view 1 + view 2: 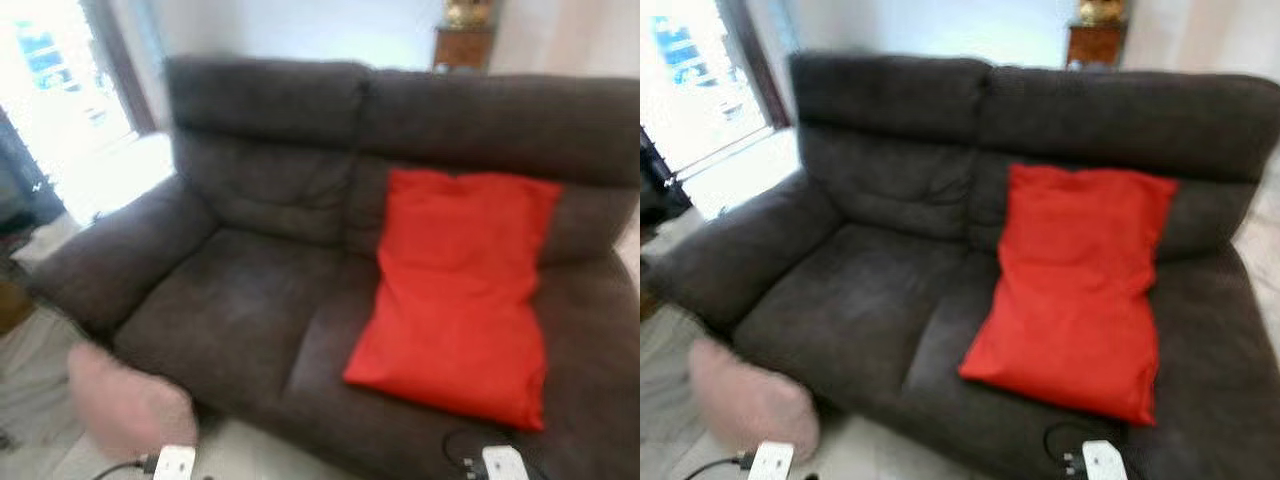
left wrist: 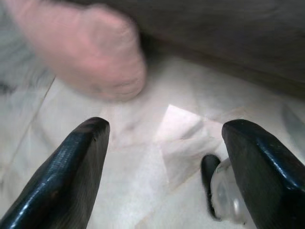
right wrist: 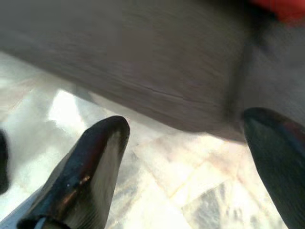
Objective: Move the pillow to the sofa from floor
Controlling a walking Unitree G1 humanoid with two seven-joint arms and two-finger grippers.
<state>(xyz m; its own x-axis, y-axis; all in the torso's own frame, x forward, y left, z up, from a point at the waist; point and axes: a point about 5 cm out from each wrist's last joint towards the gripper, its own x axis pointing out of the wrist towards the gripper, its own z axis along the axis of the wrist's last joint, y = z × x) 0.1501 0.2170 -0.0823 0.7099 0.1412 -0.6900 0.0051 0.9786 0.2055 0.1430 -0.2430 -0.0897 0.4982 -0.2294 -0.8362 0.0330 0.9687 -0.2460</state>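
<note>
A pink pillow (image 1: pixel 128 405) lies on the pale floor against the front left corner of the dark grey sofa (image 1: pixel 250 300). In the left wrist view the pink pillow (image 2: pixel 83 50) is a short way ahead of my left gripper (image 2: pixel 164 133), which is open with nothing between its fingers. My right gripper (image 3: pixel 188 129) hangs open above the floor, facing the sofa's front edge (image 3: pixel 143 62). A red pillow (image 1: pixel 455 300) leans on the sofa's right seat and backrest.
A bright window or door (image 1: pixel 60 90) is at the far left. A wooden cabinet (image 1: pixel 462 45) stands behind the sofa. The floor (image 2: pixel 143 157) is pale marble tile. A dark object (image 1: pixel 20 190) sits beside the sofa's left armrest.
</note>
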